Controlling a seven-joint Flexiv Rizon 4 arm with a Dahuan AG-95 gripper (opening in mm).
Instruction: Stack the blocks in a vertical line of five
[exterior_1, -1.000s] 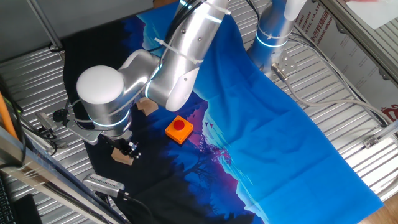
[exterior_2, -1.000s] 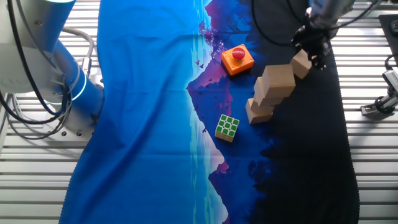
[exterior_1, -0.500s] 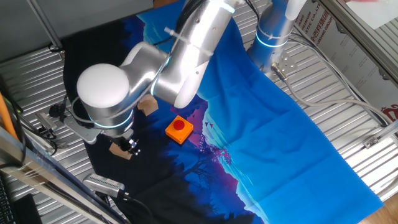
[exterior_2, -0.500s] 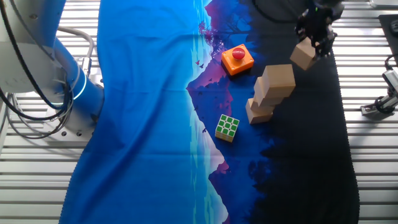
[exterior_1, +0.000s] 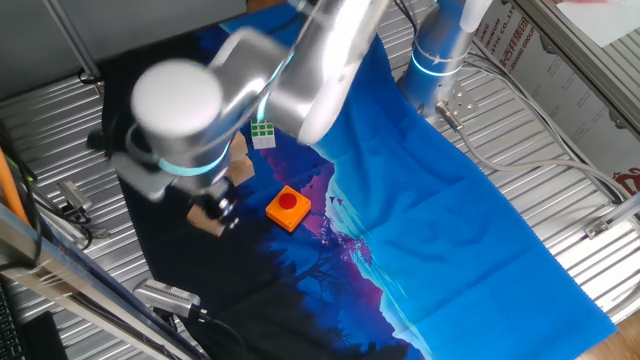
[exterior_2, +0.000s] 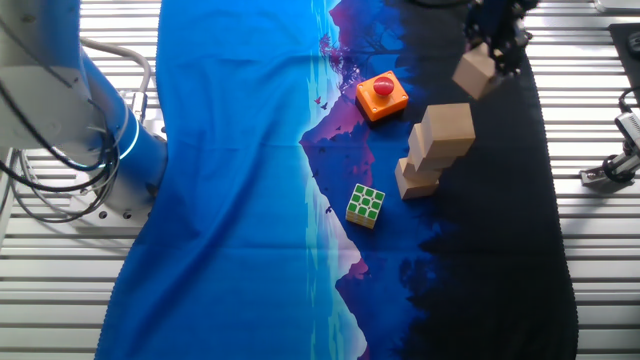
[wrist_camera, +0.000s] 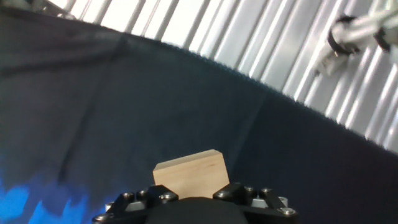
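Between your fingers (exterior_2: 497, 52) sits one tan block (exterior_2: 475, 72), clamped and lifted clear of the dark cloth (exterior_2: 500, 250) on the table (exterior_2: 600, 230); the hand view shows the same block (wrist_camera: 191, 173) jutting out past the fingertips. Just below the fingers in the other fixed view, the stacked blocks (exterior_2: 435, 148) lean in a stepped pile, apart from the held one. Left of the fingers you have the orange button square (exterior_2: 381, 96), and farther down-left, beyond the pile, the green-and-white puzzle cube (exterior_2: 365, 205). Your arm (exterior_1: 230, 90) is motion-blurred in one fixed view.
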